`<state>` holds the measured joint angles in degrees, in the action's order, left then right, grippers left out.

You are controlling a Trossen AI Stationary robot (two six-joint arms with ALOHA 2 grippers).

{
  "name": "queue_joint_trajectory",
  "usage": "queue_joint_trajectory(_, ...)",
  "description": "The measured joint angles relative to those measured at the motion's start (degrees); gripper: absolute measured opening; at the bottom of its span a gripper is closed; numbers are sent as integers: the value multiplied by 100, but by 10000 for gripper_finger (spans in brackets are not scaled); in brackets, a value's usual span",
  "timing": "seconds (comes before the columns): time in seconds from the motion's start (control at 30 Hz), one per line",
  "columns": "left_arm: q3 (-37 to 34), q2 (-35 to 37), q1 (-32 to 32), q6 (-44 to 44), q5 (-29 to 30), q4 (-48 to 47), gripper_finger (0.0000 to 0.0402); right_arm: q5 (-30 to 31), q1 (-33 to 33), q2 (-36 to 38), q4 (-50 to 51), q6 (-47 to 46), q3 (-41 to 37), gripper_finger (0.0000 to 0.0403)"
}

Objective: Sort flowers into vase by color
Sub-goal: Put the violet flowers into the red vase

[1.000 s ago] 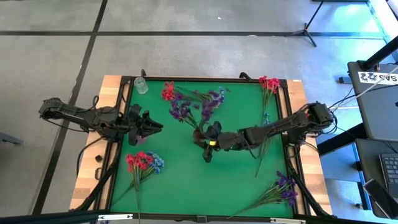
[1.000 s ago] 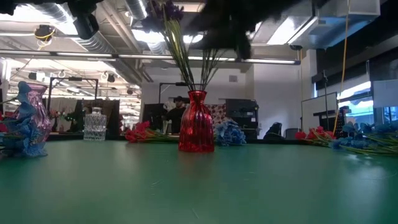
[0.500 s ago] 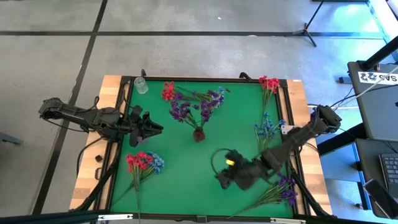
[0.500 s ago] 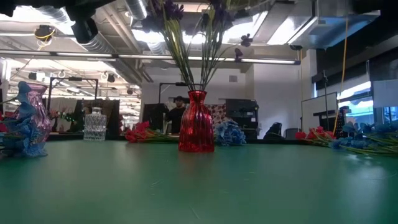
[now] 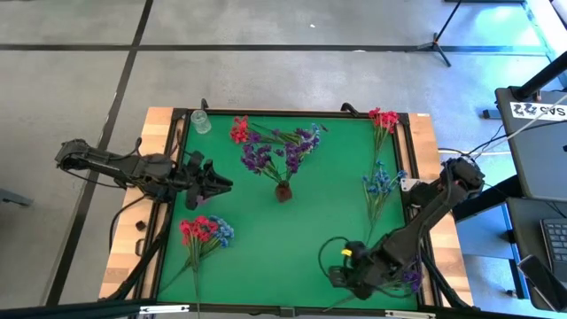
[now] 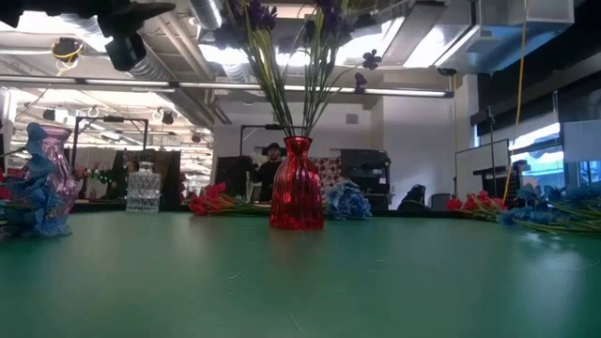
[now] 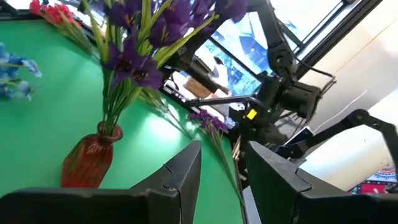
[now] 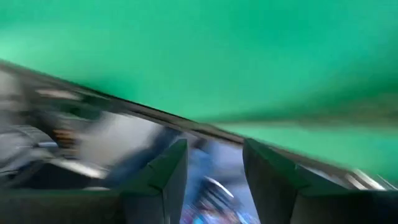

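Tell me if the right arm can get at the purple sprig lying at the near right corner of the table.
Probably yes. The right gripper, jaws apart and empty, hangs just beside the purple sprig, with only bare green mat around and nothing lying between them.

- The table (image 5: 266,239) bears a vase (image 5: 283,190) near its centre, with sprigs (image 5: 283,151) standing in it and fanning toward 12 o'clock.
- A glass jar (image 5: 200,121) stands at the table's 11 o'clock corner.
- One loose sprig (image 5: 239,129) lies just beside the vase's sprigs, at 11 o'clock from the vase.
- Another bunch (image 5: 203,234) lies at 8 o'clock from the vase, near the left edge.
- A sprig (image 5: 383,120) lies at the 1 o'clock corner, and another sprig (image 5: 380,184) lies at 3 o'clock, near the right edge.
- A last bunch (image 5: 403,270) lies at the 5 o'clock corner.
- The left gripper (image 5: 217,180) hangs over the left edge, at 9 o'clock from the vase.
- The right gripper (image 5: 341,270) hangs over the near edge at 5 o'clock, just beside the corner bunch.
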<state>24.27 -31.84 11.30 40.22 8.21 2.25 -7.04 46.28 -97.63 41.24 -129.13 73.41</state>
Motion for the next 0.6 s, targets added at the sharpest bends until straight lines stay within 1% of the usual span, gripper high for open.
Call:
queue_joint_trajectory(0.07, 0, -2, 16, 18, -3, -66, 124, -788, 68, -111, 281, -624, -2, 154)
queue_joint_trajectory(0.1, 0, -2, 38, 21, -9, -71, 124, -1117, 85, -169, 307, -745, -2, 154)
queue_joint_trajectory(0.13, 0, -2, 73, 21, -22, -65, 124, -1365, 100, -212, 323, -756, -2, 154)
queue_joint_trajectory(0.17, 0, -2, 105, 21, -32, -69, 124, -1486, 158, -257, 404, -759, 0, 154)
queue_joint_trajectory(0.3, 0, -2, 234, 24, -22, -58, 124, -1578, 330, -441, 1044, -1164, 0, 154)
queue_joint_trajectory(0.37, 0, -2, 277, 27, -6, -58, 124, -1553, 388, -525, 1403, -1177, 0, 154)
queue_joint_trajectory(0.5, 0, 1, 279, 36, 2, -40, 124, -1367, 399, -776, 1581, -1102, 0, 154)
queue_joint_trajectory(0.6, 0, 1, 278, 37, 2, -22, 124, -1207, 392, -1003, 1533, -971, 0, 154)
